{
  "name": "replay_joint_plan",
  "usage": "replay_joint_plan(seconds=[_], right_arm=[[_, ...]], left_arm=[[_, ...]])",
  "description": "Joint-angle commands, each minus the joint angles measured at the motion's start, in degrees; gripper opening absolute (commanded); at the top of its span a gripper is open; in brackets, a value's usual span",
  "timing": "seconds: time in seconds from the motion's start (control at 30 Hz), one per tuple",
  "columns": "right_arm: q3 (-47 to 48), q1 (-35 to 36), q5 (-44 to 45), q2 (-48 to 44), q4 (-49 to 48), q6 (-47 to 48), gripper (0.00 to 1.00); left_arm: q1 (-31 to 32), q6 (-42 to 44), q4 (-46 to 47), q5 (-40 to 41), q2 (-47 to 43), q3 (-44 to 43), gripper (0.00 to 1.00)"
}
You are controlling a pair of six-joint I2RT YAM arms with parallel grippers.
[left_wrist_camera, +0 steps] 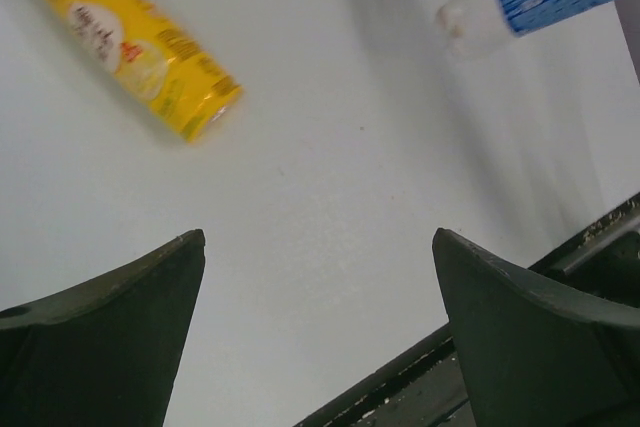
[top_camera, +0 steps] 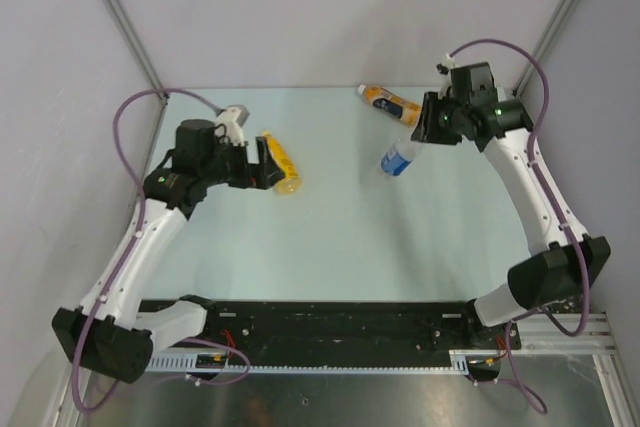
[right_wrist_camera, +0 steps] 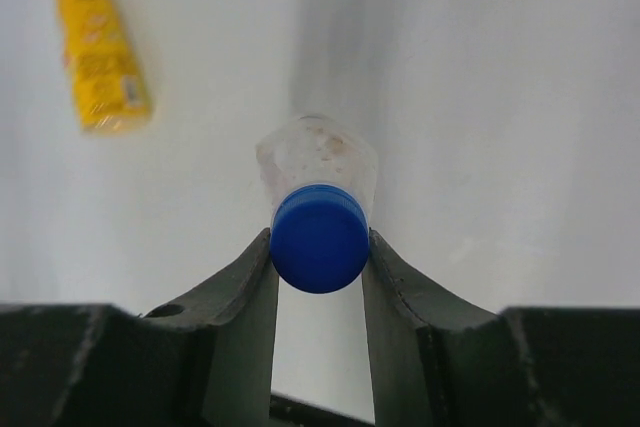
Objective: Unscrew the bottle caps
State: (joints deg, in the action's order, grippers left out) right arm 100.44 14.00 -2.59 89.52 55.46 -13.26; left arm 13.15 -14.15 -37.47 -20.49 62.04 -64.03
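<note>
A: What has the right gripper (right_wrist_camera: 319,243) got?

B: Its two fingers press against either side of the blue cap (right_wrist_camera: 319,235) — a firm hold. Behind the cap the clear bottle (right_wrist_camera: 317,152) is a blur; only its shoulder shows in the wrist view.

A: Where is that bottle on the table (top_camera: 330,247)?

B: In the right half, nearer the far edge than the near one, slanting with its cap end up toward the gripper. I cannot tell whether its base touches the surface. From the left wrist only its lower part with the blue label shows, and the rest is cut off at the frame's edge.

A: And the left gripper (left_wrist_camera: 315,247)?

B: Spread wide, with nothing between the fingers. From above it sits just beside the yellow bottle (top_camera: 284,167), which lies flat in the left half of the table.

A: Its cap?

B: Hard to make out — from above the gripper crowds that end, and the wrist views cut it off, or nearly so, at the top edge.

A: The third one?

B: The orange bottle (top_camera: 390,102) lies near the far edge, right of centre, with its white cap (top_camera: 363,91) pointing left. Its label is too small to read.
</note>
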Motion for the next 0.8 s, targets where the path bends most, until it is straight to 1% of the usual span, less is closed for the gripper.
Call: replay_joint_plan(seconds=[0.0,0.07,0.13,0.23,0.37,0.5,0.67,0.77], right_arm=[[-12.6,0.2,-18.1,-7.0,-9.5,-3.0,0.00],[-16.6,1.1,-26.0,-9.4,-12.5,-4.1,0.00],[-18.7,2.6,-24.6,-11.5,-13.0,-6.0,0.00],[-19.8,4.1,-25.0,-13.9,-11.5,-8.0,0.00],[-22.0,5.4,-26.3,-17.0,-12.2,-9.4,0.00],[-22.2,4.9,-32.5,-17.4,-12.7,-9.7,0.00],[-22.3,3.6,-38.6,-14.9,-12.1,-9.4,0.00],[-22.3,3.6,-40.0,-12.5,-13.4,-8.8,0.00]], left_arm=[[9.6,3.0,3.5,4.7,4.4,-2.1,0.99],[15.7,4.2,6.1,8.3,5.3,-1.0,1.00],[20.0,4.4,7.2,9.5,5.8,-1.0,1.00],[22.7,3.8,7.8,6.6,3.7,-0.4,1.00],[23.9,5.2,8.9,3.9,-1.1,2.3,0.99],[24.0,7.2,9.8,0.2,-4.1,5.1,0.99],[24.0,10.8,10.6,-1.5,-3.7,7.4,0.99],[24.0,12.4,11.3,0.4,-1.9,7.9,0.99]])
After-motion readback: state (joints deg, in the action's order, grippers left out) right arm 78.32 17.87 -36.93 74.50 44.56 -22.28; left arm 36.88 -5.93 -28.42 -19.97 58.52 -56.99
